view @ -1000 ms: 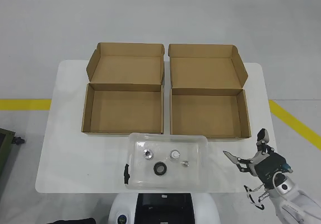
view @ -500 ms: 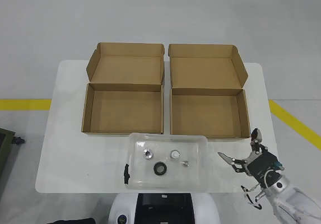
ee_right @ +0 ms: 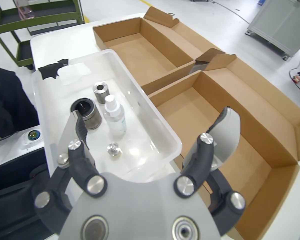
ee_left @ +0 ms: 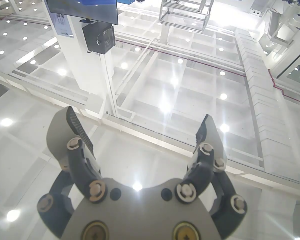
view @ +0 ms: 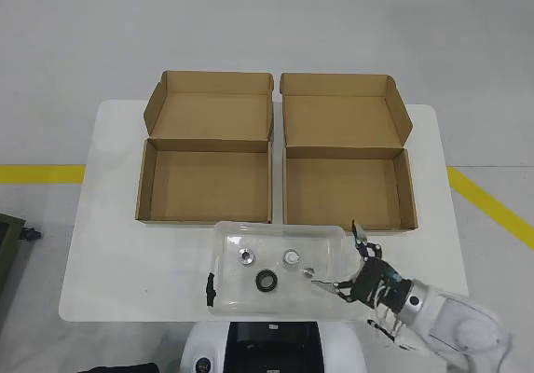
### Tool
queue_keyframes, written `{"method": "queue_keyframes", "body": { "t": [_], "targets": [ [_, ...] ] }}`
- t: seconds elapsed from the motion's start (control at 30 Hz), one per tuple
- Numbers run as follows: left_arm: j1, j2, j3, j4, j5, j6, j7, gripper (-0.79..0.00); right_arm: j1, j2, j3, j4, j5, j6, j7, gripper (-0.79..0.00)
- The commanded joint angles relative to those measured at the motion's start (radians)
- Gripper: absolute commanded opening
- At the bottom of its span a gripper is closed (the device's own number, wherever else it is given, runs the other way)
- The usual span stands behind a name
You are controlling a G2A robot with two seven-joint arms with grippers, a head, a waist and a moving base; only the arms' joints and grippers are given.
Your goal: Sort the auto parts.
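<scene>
The right gripper (view: 334, 254) hung over the right end of the clear tray (view: 220, 244), fingers spread wide and holding nothing, so the step in hand looked like a first pick. The small metal knob (view: 308, 272) lay nearest. A good grab would likely come straight down astride it, clear of the tray's wall and of the spray bottle (view: 292, 258) just beside, which would probably tip at a nudge. From above the 4 parts read as little circles. The right wrist view gave their heights: the bottle, the large bearing (ee_right: 86, 112) and the small steel cylinder (ee_right: 101, 92) stood upright, the knob far lower. The top view gave the layout, with the tray just in front of 2 empty cardboard boxes, the left box (view: 204, 186) and the right box (view: 344, 193). The left wrist view showed the left gripper (ee_left: 138, 113) aimed at the ceiling, fingers apart and empty.
</scene>
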State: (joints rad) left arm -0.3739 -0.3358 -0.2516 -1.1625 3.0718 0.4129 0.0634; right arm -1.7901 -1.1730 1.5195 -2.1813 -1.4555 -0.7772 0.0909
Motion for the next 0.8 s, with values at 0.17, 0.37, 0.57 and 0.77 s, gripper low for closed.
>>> {"method": "queue_keyframes", "body": {
  "t": [0.17,0.37,0.57,0.77],
  "targets": [
    [0.0,0.0,0.0,0.0,0.0,0.0,0.0,0.0,0.07,0.004,-0.112,0.005,-0.003,-0.076,0.112,0.0],
    [0.0,0.0,0.0,0.0,0.0,0.0,0.0,0.0,0.145,0.005,-0.195,0.045,-0.031,-0.086,0.179,0.0],
    [0.0,0.0,0.0,0.0,0.0,0.0,0.0,0.0,0.195,0.007,-0.243,0.091,-0.052,-0.092,0.218,0.0],
    [0.0,0.0,0.0,0.0,0.0,0.0,0.0,0.0,0.228,0.011,-0.261,0.115,-0.064,-0.093,0.246,0.0]
  ]
}}
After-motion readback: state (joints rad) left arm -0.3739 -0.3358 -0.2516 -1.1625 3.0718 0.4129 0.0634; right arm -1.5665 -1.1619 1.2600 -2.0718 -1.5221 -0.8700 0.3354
